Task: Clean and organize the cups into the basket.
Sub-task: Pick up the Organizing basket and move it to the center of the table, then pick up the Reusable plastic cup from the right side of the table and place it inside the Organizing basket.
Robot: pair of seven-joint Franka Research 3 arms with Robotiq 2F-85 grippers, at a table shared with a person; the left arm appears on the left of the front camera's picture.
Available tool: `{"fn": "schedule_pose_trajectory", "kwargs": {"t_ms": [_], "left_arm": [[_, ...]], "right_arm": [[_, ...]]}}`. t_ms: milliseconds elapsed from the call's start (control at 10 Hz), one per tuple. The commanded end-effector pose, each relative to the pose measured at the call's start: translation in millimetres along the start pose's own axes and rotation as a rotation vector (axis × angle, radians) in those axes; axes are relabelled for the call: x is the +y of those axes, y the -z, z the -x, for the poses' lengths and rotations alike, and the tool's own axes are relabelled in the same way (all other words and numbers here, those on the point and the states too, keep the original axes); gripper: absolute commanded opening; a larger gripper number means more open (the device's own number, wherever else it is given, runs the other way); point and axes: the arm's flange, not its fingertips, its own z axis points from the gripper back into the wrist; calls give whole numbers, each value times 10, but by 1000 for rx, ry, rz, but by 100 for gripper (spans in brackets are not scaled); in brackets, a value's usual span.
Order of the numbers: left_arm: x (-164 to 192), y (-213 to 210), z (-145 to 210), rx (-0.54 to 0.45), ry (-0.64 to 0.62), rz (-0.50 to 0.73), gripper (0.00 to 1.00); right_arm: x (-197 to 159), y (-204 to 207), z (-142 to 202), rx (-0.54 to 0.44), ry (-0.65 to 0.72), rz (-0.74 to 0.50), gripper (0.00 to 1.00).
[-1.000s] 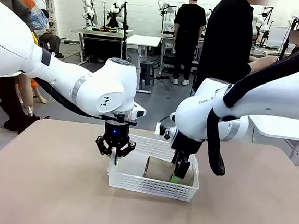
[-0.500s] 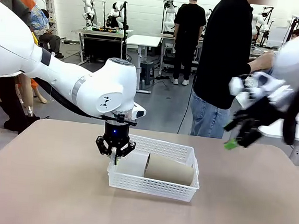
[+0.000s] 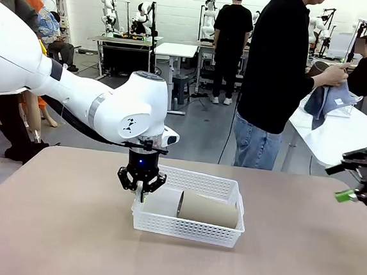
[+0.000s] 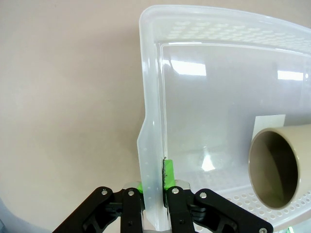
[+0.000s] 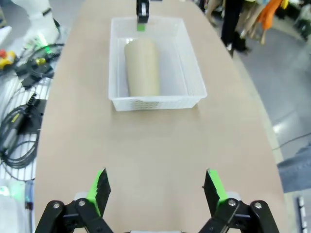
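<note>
The left hand (image 3: 142,196) pinched an end wall of the basket (image 3: 188,230) near the desk's far edge; a brown cup (image 3: 208,210) lay inside. The right hand (image 3: 353,193) hung spread at the right edge.

Brown cup (image 3: 208,210), white lattice basket (image 3: 187,230)

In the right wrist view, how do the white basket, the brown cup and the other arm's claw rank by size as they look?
1. basket
2. brown cup, lying inside it
3. left gripper, pinching the basket's far wall; it is farthest off, so its true size is unsure.
</note>
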Motion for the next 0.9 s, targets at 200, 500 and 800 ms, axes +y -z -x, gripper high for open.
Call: {"fn": "schedule_pose_trajectory", "kwargs": {"t_ms": [200,500,800], "left_arm": [[-8,-20,3,-5,-4,-3,0],[-8,-20,3,-5,-4,-3,0],[-8,-20,3,-5,-4,-3,0]], "right_arm": [[132,-222,555,-149,22,-3,100],[91,-276,780,-215,126,53,100],[210,-323,702,-152,74,3,100]]}}
